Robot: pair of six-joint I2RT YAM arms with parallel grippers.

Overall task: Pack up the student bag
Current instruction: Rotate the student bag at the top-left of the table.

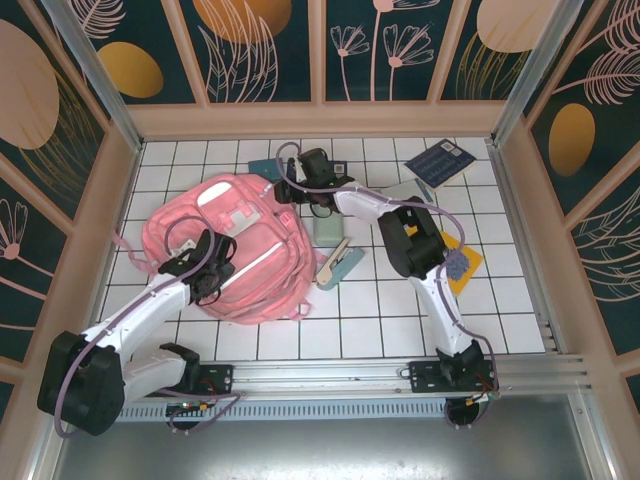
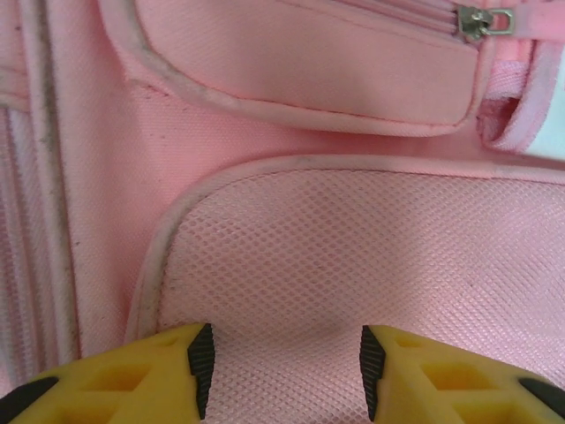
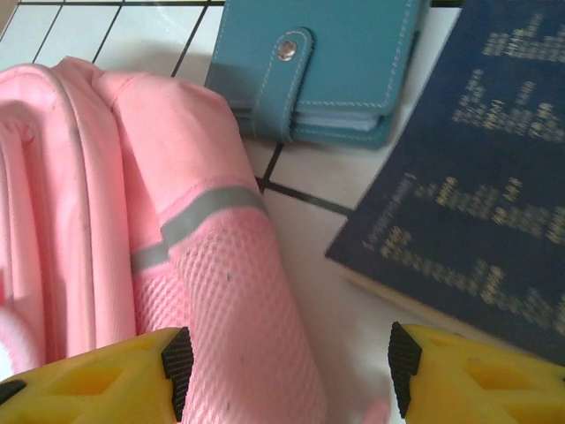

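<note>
Left of centre on the white tiled table [image 1: 400, 310] lies the student bag [image 1: 250, 260], front up, with bare tiles open to its near right. Left arm angles in from the near left, left gripper [image 2: 282, 371] jaws apart on the bag's mesh pocket. Right arm stretches far and left, right gripper [image 3: 287, 371] jaws apart astride the bag's mesh side, teal wallet [image 3: 327, 62] and dark blue book [image 3: 477, 159] just beyond.

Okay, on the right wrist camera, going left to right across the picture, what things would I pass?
student bag → teal snap-closure wallet → dark blue book
</note>
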